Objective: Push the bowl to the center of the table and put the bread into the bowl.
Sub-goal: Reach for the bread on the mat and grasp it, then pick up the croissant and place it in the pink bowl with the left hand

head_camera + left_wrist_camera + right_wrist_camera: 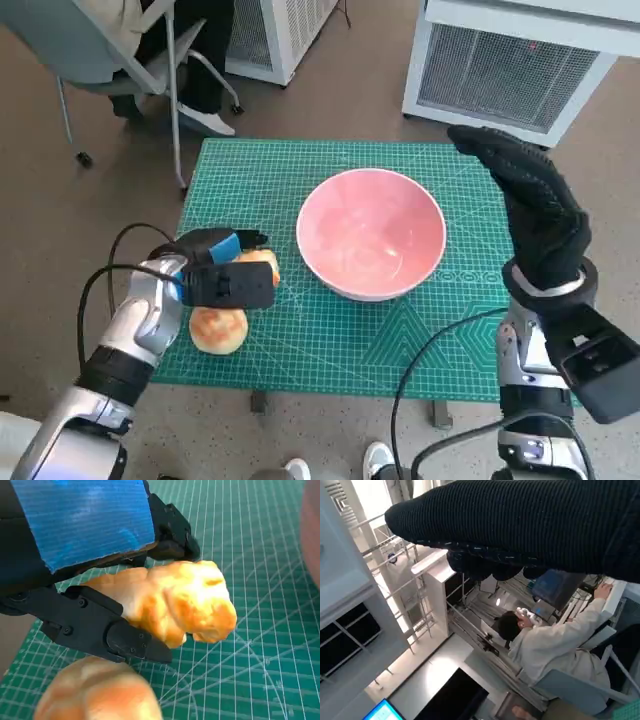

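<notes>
One round, glossy pink bowl (371,233), empty, near centre of the tabletop (440,340) under a green gridded cutting mat. Two golden, crusty, lumpy bread rolls at the bowl's 9 o'clock: one (175,602) grasped by the left robot hand (215,262), one (218,329) lying on the mat. Right robot hand (530,200), black knitted glove, raised at 3 o'clock, holding nothing, fingers extended.

Head camera looks steeply down; wrist cameras sit close behind.
</notes>
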